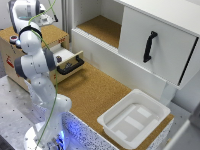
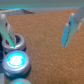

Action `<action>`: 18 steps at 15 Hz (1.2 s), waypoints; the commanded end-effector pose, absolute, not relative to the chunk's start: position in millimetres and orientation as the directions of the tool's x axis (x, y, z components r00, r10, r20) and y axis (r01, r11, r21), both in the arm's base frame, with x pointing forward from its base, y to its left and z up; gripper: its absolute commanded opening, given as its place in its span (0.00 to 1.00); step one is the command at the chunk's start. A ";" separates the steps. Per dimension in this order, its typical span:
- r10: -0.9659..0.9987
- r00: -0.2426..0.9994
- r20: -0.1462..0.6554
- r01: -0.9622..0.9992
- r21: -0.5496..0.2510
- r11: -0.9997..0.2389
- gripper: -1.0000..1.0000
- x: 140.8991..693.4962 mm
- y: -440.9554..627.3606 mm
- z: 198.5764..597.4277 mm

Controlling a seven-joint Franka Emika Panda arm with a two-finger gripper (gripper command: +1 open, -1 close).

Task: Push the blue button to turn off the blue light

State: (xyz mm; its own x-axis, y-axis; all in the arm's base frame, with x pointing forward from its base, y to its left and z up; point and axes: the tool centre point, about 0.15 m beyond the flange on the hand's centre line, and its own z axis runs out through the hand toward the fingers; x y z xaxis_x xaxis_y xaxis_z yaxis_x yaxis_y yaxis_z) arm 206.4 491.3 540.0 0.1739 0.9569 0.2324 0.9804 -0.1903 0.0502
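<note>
In the wrist view the blue button (image 2: 16, 61) is a round pale-blue cap in a light rim, and it glows bright. It lies on the cork surface, beside and outside one of my fingers (image 2: 7, 35). A darker round button (image 2: 15, 41) sits next to it, close to that same fingertip. My gripper (image 2: 36, 46) is open and empty, its fingers spread wide over bare cork. In the exterior view the arm (image 1: 35, 60) bends down towards its base. The gripper and buttons show there at the top left.
Part of a third lit rim (image 2: 20, 81) shows at the wrist picture's edge. A wooden box holds an open drawer with a black handle (image 1: 70, 66). A white cabinet with a black handle (image 1: 149, 46) stands behind. A white tray (image 1: 135, 117) lies on the cork table.
</note>
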 end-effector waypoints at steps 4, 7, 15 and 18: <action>0.986 0.165 0.008 0.967 0.193 -0.163 0.00 154.1 520.3 542.8; 0.967 0.246 0.071 0.947 0.196 -0.255 0.00 159.1 516.6 538.5; 0.973 0.217 0.075 0.962 0.152 -0.227 0.00 161.7 524.0 514.4; 0.977 0.204 0.064 0.972 0.104 -0.209 0.00 156.3 530.0 495.8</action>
State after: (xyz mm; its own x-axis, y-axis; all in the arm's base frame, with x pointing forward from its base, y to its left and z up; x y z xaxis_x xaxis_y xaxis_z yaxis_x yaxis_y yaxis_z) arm 160.7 510.3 522.8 0.2104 0.9710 0.1135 0.9673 -0.2236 0.1202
